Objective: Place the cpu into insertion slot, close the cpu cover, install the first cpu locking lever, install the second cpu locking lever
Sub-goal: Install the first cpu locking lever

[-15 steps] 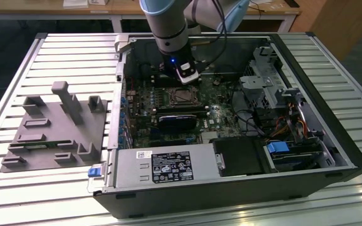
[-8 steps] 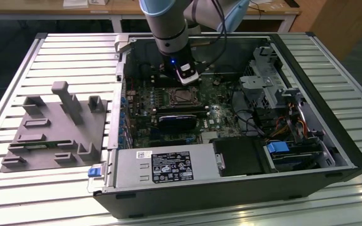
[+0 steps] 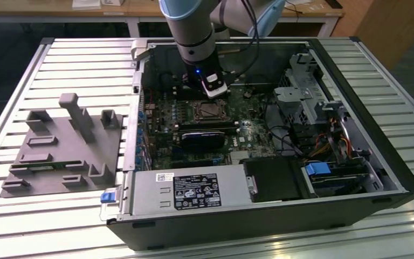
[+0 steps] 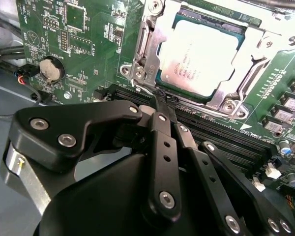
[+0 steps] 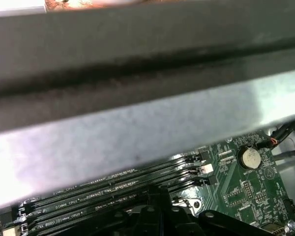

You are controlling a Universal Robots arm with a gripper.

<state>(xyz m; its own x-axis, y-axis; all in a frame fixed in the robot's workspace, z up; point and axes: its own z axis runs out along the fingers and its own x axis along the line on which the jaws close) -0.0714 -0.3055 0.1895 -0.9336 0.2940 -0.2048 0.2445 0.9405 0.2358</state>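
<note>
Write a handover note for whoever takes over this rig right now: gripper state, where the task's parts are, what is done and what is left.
Gripper: black fingers drawn together, tip at the socket's edge beside the long black memory slots; they pinch nothing.
Small flat square cpu with silvery-beige top: seated in the square silver-rimmed insertion slot on the green motherboard.
Thin silvery metal cpu cover frame: lying down around the chip, which shows through its window.
Done: cpu placed, cover appears closed.
Left: both locking levers; I cannot tell whether either is latched.
</note>
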